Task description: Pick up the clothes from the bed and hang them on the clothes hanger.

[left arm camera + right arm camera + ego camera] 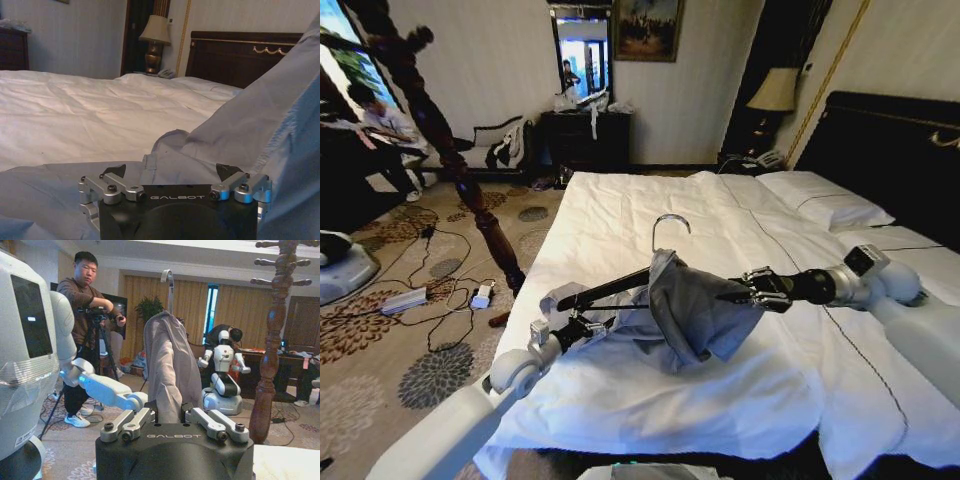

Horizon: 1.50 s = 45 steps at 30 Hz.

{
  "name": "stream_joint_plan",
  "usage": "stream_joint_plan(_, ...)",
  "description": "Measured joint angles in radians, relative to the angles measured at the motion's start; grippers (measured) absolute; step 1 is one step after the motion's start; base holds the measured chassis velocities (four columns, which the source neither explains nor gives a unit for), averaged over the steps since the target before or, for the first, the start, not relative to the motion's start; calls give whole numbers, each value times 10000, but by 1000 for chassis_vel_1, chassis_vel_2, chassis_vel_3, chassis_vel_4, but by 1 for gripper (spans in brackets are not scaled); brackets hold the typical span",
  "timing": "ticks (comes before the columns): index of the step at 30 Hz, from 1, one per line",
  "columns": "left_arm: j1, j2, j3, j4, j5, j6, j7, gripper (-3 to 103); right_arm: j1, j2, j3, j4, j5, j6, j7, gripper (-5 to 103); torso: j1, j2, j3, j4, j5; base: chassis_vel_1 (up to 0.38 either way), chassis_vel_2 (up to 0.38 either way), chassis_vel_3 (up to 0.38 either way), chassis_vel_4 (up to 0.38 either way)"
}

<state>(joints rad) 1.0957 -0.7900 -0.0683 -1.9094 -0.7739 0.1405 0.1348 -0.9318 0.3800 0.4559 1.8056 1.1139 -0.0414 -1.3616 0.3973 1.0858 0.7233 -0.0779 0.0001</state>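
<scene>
The grey-blue shirt [695,310] is draped over a black hanger [620,285], held above the white bed [650,215]. The left gripper [588,328] is by the hanger's end, fingers wide open. The right gripper [745,292] pinches the shirt's cloth on the opposite side, fingers narrow.

White, rounded arm shells are seen, ending in black wrists. Each gripper, left [605,322] and right [728,296], is built of silver linkages fastened with dark screws; "GALBOT" is printed on the black housings.
</scene>
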Motion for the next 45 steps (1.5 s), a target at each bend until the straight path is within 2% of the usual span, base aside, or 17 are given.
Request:
stream_joint_plan(12, -240, -293, 51, 566, -168, 29, 86, 98, 28, 124, -8, 157, -34, 100, -76, 19, 0, 0, 1, 0, -1, 0, 0, 0, 0)
stream_joint_plan(13, -240, -295, 51, 604, -170, 30, 132, 93, 28, 137, -6, 169, -37, 106, -78, 19, 0, 0, 1, 0, -1, 0, 0, 0, 0)
stream_joint_plan(14, -240, -301, 43, 636, -175, 30, 174, 93, 30, 142, -3, 181, -37, 110, -80, 19, 0, 0, 1, 0, -1, 0, 0, 0, 0)
stream_joint_plan(15, -230, -312, 8, 705, -212, 25, 258, 86, 31, 144, 12, 213, -37, 116, -83, 19, 0, 0, 1, 0, -2, 0, 0, 0, 0)
stream_joint_plan(24, -142, -451, -47, 855, -480, -81, 620, 84, 15, 149, 41, 338, -30, 134, -103, 19, 0, 0, 1, 0, -2, 0, 0, 0, 0)
stream_joint_plan(25, -155, -471, -47, 883, -573, -82, 706, 89, 15, 148, 42, 358, -24, 134, -104, 19, 0, 0, 1, 0, -1, 0, 0, 0, 0)
stream_joint_plan(26, -172, -482, -47, 902, -632, -82, 756, 89, 14, 148, 42, 371, -21, 134, -104, 19, 0, 0, 1, 0, -1, 0, 0, 0, 0)
stream_joint_plan(29, -307, -495, -72, 1075, -1065, -49, 1247, 86, 16, 120, 63, 457, 33, 133, -104, 19, 0, 0, 1, 0, -1, 0, 0, 0, 0)
stream_joint_plan(30, -307, -495, -72, 1075, -1065, -49, 1247, 86, 16, 120, 63, 457, 33, 133, -104, 19, 0, 0, 1, 0, -1, 0, 0, 0, 0)
stream_joint_plan(32, -348, -481, -93, 1215, -1209, -24, 1561, 89, 13, 106, 74, 493, 48, 131, -105, 19, 0, 0, 1, -1, -2, 0, 0, 0, 0)
stream_joint_plan(33, -370, -472, -108, 1346, -1330, 1, 1878, 94, 5, 102, 77, 518, 56, 130, -104, 19, 0, 0, 1, 0, -1, 0, 0, 0, 0)
stream_joint_plan(37, -414, -478, -141, 1588, -1566, 97, 2369, 96, -5, 82, 93, 548, 84, 129, -103, 19, 1, 0, 1, 0, -1, 0, 0, 0, 0)
stream_joint_plan(39, -494, -516, -163, 1845, -1790, 218, 2850, 96, -7, 42, 103, 575, 127, 129, -102, 19, 0, 0, 1, 0, -2, 0, 0, 0, 0)
stream_joint_plan(40, -494, -516, -163, 1845, -1790, 218, 2850, 96, -7, 42, 103, 575, 127, 129, -102, 19, 0, 0, 1, 0, -2, 0, 0, 0, 0)
stream_joint_plan(43, -610, -599, -171, 2151, -1976, 348, 3352, 98, -6, 25, 107, 610, 180, 129, -102, 19, 0, 0, 1, 1, -2, 0, 0, 0, 0)
stream_joint_plan(45, -639, -630, -173, 2219, -2000, 358, 3415, 94, -6, 24, 107, 619, 196, 129, -102, 19, 0, 0, 1, 0, -2, 0, 0, 0, 0)
